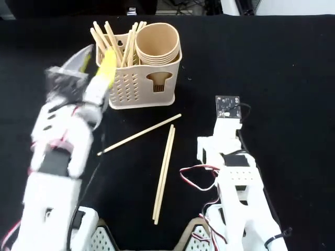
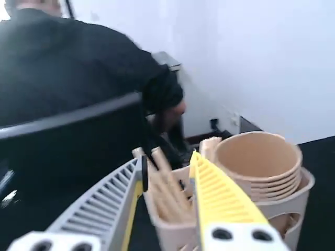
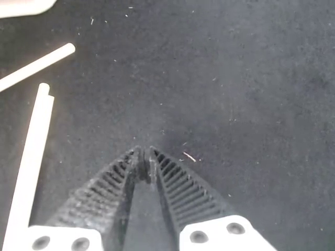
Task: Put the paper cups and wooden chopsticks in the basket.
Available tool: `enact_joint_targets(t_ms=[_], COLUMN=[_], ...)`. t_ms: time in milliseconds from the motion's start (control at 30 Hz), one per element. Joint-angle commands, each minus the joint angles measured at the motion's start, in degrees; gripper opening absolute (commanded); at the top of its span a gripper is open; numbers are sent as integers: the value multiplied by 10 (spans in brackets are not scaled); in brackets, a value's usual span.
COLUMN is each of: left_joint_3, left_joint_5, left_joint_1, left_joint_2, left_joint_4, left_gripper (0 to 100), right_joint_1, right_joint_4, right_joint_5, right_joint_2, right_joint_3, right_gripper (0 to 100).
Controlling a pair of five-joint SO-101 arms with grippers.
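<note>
1. A black cloth covers the table (image 1: 282, 63), flecked with lint beneath the right arm. A white wall (image 2: 272, 52) rises in the room beyond.
2. The left gripper (image 1: 98, 56) hangs at the basket's left end, its gray and yellow fingers spread apart on either side of the upright sticks. Whether they touch cannot be told.
3. The right gripper (image 3: 145, 157) points down at bare cloth with its fingers pressed together on nothing, near the loose sticks' ends.
4. The cream perforated basket (image 1: 141, 86) stands at the table's far middle.
5. A nested stack of paper cups (image 1: 157, 42) fills its right compartment.
6. A bundle of wooden chopsticks (image 1: 112, 39) stands in its left compartment.
7. A single chopstick (image 1: 138, 134) lies diagonally on the cloth in front of the basket, with a touching pair of chopsticks (image 1: 164, 172) just beside it.
</note>
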Motion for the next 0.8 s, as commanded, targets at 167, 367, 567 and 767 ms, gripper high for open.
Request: enact_joint_targets(t_ms=[167, 367, 567, 767], left_joint_3=[96, 255, 314, 365], left_joint_5=[0, -52, -69, 1], left_joint_1=[-148, -187, -187, -186], left_joint_2=[-184, -185, -189, -189], left_joint_4=[394, 408, 408, 353], left_gripper=[159, 159, 159, 159], right_joint_1=[-61, -105, -206, -244], right_joint_4=[97, 222, 261, 192], right_joint_5=[55, 58, 39, -48], right_joint_2=[-16, -15, -15, 90], right_joint_3=[-67, -173, -221, -232], right_gripper=[59, 92, 96, 96])
